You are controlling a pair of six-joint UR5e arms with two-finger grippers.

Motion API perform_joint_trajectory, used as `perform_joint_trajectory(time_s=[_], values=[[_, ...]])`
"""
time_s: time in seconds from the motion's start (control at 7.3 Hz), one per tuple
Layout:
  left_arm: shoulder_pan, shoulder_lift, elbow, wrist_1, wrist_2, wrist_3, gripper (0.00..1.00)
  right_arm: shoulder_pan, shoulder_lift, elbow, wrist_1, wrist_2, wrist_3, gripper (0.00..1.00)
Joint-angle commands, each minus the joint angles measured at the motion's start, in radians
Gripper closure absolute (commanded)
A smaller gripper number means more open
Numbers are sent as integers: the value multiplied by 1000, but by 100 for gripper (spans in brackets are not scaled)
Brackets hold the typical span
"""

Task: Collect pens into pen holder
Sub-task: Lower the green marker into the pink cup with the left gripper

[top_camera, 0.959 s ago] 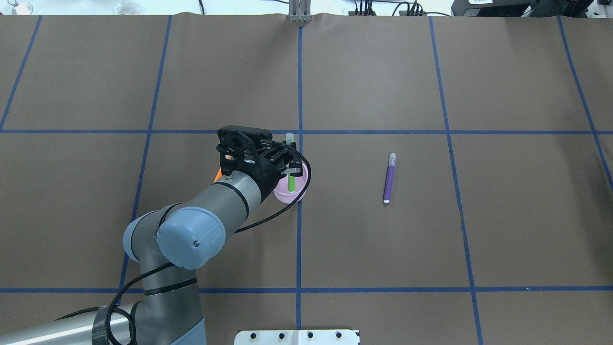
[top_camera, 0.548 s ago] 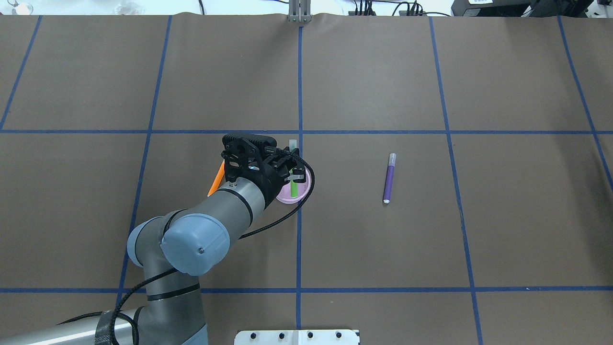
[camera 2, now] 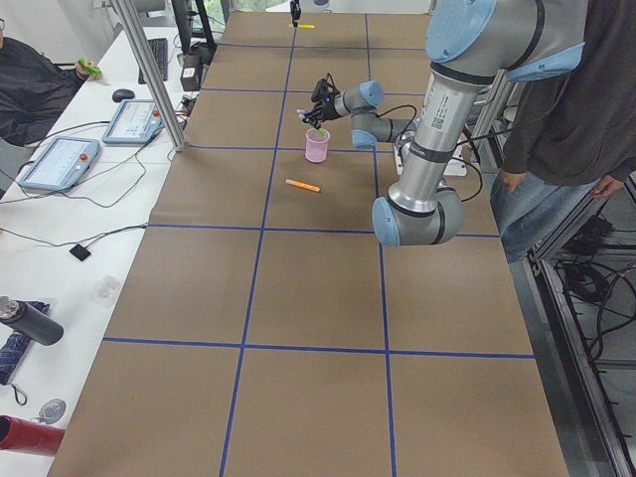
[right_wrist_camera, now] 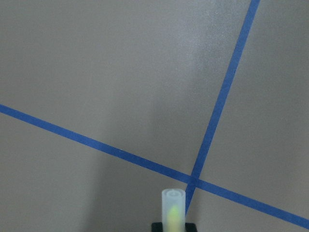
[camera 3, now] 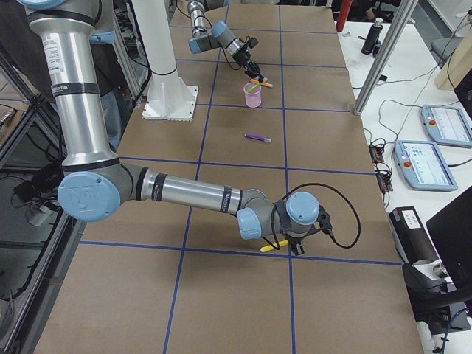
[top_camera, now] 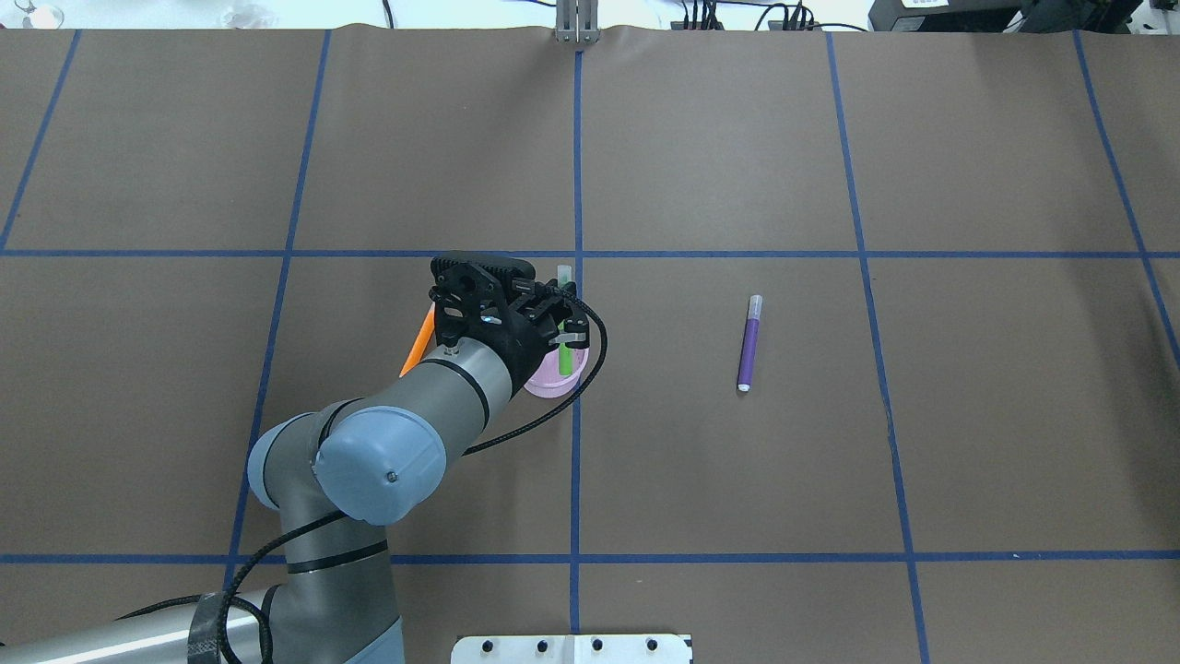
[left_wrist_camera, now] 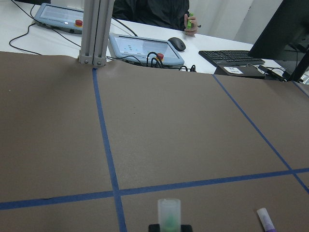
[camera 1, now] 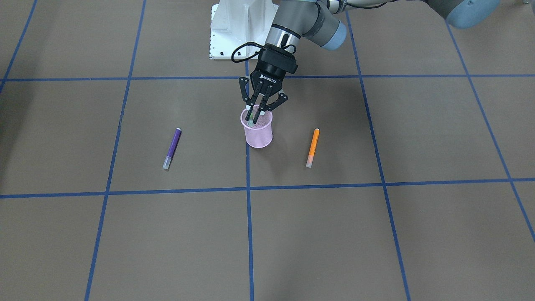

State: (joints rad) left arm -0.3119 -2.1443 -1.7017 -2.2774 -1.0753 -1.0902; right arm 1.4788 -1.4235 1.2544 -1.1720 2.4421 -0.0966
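The pink mesh pen holder [camera 1: 260,134] stands at the table's middle; it also shows in the overhead view [top_camera: 544,384]. My left gripper [camera 1: 256,113] is right above it, shut on the green pen [top_camera: 564,355], which is tilted with its lower end inside the cup and its whitish cap [left_wrist_camera: 169,212] sticking out. The orange pen [camera 1: 312,146] lies on the table beside the holder, partly hidden by my arm in the overhead view [top_camera: 419,339]. The purple pen [top_camera: 749,343] lies on the holder's other side. My right gripper [camera 3: 286,243] is low over the table's far right end, shut on a yellow pen [right_wrist_camera: 173,207].
Blue tape lines [top_camera: 576,461] divide the brown table cover. The white base plate [camera 1: 234,29] sits at the robot's edge. A person [camera 2: 556,109] stands by the left arm's base. Teach pendants [camera 3: 435,125] lie on the side bench.
My left gripper has shifted slightly right and toward the robot over the holder, still holding the green pen. More of the orange pen shows beside the arm.
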Motion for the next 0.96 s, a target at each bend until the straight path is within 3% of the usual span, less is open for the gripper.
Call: perform_joint_trajectory(time_s=[0.0, 0.82], values=[[-24, 1, 20, -4, -2, 3, 100, 2, 0, 2, 0, 0, 0, 100], [-29, 9, 36, -4, -2, -2, 100, 12, -2, 13, 2, 15, 0, 100]])
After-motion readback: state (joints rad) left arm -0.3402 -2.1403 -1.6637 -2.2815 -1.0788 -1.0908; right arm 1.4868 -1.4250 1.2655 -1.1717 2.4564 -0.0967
